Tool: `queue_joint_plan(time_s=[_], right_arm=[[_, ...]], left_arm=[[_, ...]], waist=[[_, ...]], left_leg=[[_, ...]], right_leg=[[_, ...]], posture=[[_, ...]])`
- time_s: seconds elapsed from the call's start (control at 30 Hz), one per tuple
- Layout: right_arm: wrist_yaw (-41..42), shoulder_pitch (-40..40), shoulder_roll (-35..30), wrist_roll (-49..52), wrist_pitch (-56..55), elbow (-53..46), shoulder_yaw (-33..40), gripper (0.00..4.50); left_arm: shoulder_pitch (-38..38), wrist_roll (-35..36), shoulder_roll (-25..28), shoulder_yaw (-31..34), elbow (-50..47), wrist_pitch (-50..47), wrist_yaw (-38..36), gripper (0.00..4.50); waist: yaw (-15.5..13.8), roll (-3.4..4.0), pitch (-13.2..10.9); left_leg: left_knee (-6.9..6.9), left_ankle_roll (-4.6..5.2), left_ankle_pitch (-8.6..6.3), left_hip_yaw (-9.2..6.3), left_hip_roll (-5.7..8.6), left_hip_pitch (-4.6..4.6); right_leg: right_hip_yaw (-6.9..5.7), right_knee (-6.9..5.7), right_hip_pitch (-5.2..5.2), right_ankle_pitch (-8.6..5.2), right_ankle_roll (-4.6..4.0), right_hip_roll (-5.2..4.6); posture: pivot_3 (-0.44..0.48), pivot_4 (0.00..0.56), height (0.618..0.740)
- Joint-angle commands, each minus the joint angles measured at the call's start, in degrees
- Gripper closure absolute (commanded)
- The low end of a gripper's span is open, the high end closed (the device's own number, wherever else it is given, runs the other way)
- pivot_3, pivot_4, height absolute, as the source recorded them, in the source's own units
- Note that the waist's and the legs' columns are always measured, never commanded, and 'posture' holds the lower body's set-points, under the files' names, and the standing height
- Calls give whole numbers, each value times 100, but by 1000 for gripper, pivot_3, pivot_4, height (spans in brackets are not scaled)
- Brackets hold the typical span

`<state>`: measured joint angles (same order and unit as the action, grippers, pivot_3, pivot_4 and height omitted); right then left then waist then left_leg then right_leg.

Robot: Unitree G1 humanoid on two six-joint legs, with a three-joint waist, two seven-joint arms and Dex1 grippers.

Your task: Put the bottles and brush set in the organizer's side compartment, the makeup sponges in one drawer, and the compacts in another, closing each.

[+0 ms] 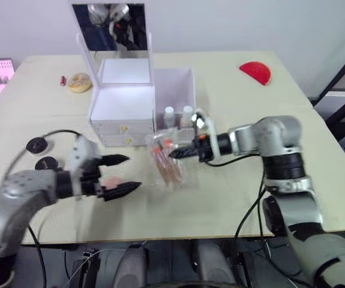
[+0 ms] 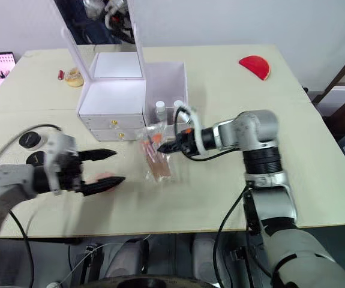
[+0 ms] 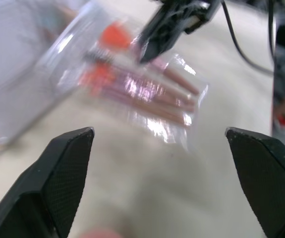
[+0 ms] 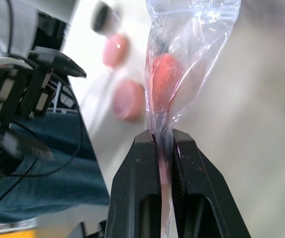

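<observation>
Two bottles (image 1: 178, 115) already standing in the side compartment (image 1: 175, 84), right gripper (image 1: 176, 153) pinching the brush set (image 1: 165, 157) by its clear edge just before the organizer (image 1: 124, 111), probably to lift it in, left gripper (image 1: 119, 174) spread wide over a sponge (image 2: 104, 178).

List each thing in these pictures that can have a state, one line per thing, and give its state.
Right tool: shut on the brush set.
Brush set: pinched at its pouch edge, in front of the organizer.
Left tool: open, holding nothing.
Organizer: both drawers shut, mirror upright.
Bottles: standing in the side compartment.
Compacts: on the table, lids on.
</observation>
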<state>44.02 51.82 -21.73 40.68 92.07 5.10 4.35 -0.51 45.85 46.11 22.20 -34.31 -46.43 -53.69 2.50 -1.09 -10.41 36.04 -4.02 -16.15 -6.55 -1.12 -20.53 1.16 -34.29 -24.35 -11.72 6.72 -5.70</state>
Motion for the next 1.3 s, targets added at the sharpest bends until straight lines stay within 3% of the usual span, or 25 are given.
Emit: queue_joint_plan(time_s=[0.03,0.27,0.6,0.8,1.0,1.3], right_arm=[[101,188,1,614,-33,-658,529,4500],[136,686,-121,525,-1582,-722,824,4500],[690,2205,-50,-1458,-5931,3092,107,4500],[1010,2632,312,-2063,-7451,4941,10,4500],[1168,2708,516,-2570,-8076,6069,-69,4500],[815,2758,708,-3152,-8170,6751,-97,4500]], left_arm=[[239,686,-66,563,-448,-292,480,36],[251,946,-664,561,-798,-192,1870,36],[55,1270,-764,370,-850,-52,2468,36],[-34,1406,-681,344,-901,-20,2682,36],[-60,1526,-632,313,-948,-6,2847,36],[-67,1651,-568,280,-951,6,2965,36]], waist=[[4,0,0],[4,-1,0],[35,0,0],[42,1,-2],[37,2,-2],[119,3,-3]], left_leg=[[0,0,0,0,0,0],[6,0,0,1,0,3],[-2,-1,0,4,0,3],[-2,-1,0,6,0,-2],[-2,-2,1,6,0,-2],[-1,-3,2,6,0,2]], right_leg=[[0,1,1,0,0,0],[1,1,3,6,-9,1],[3,10,2,8,-12,3],[5,17,2,8,-11,3],[5,16,2,8,-11,3],[5,10,3,8,-12,3]], posture=[[0,150,739],[0,150,739],[0,150,739],[0,150,739],[0,150,739],[0,150,739]])
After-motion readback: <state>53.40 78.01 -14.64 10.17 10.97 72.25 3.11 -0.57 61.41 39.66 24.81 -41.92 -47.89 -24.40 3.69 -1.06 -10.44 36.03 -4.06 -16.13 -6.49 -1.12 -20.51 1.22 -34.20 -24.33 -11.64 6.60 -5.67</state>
